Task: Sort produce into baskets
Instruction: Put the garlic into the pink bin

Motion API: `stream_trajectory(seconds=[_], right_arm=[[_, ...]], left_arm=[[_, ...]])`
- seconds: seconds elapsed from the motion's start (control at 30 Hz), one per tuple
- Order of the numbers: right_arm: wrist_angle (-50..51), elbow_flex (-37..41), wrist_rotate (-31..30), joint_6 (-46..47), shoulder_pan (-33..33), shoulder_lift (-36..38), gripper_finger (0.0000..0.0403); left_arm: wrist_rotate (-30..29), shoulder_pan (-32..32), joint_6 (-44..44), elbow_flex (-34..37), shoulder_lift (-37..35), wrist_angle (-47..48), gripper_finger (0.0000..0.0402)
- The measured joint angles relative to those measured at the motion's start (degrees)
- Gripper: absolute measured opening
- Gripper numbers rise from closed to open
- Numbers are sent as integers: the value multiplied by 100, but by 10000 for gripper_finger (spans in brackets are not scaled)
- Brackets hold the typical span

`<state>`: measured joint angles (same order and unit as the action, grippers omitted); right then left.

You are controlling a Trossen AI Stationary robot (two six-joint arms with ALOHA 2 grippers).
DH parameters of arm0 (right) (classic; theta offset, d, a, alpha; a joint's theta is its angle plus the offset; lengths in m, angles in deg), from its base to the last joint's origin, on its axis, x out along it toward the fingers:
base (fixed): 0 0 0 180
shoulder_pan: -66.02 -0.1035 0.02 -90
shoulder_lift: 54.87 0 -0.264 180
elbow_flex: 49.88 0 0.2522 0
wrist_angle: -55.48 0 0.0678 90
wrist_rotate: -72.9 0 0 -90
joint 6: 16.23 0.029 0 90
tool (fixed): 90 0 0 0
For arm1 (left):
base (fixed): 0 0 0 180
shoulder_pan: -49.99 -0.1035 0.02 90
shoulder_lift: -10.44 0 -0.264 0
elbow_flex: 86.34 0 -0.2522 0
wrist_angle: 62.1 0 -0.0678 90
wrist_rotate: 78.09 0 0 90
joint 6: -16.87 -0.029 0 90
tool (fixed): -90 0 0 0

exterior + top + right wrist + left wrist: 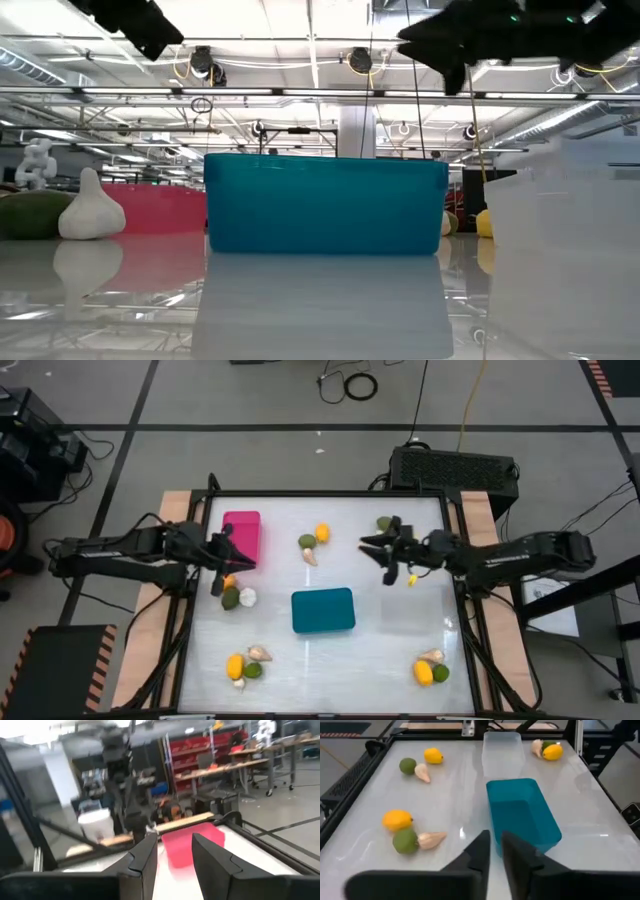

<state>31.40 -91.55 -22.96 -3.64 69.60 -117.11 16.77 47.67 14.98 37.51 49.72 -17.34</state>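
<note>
The left gripper (pixel 222 556), jaws narrowly parted and empty, hovers nearest the dark-green fruit (pixel 230 598) and garlic bulb (pixel 247 597), beside the pink basket (pixel 242 532).

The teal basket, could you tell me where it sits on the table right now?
In the high view, the teal basket sits near the table's middle, right of the green fruit and garlic bulb, between the two arms.

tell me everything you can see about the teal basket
The teal basket is a small rectangular bin that looks like smooth plastic, with straight walls and rounded corners. It sits upright and open near the middle of the table; the left wrist view shows it empty. No produce or gripper touches it. One short end faces the clear bin.
</note>
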Motion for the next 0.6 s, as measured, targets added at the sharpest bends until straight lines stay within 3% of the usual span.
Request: stream_trajectory(seconds=[0.2,0.37,0.47,0.6], right_arm=[[1241,-1139,5,-574,-267,-848,114],[1468,-1564,5,-900,-311,-1300,114],[1449,-1660,3,-1002,-309,-1429,114],[1482,-1661,-1,-1021,-293,-1507,114]], left_arm=[[-173,220,6,85,543,384,179],[-50,509,242,106,1230,714,268],[-28,711,93,106,1563,948,298],[1,899,63,115,1918,1017,310]])
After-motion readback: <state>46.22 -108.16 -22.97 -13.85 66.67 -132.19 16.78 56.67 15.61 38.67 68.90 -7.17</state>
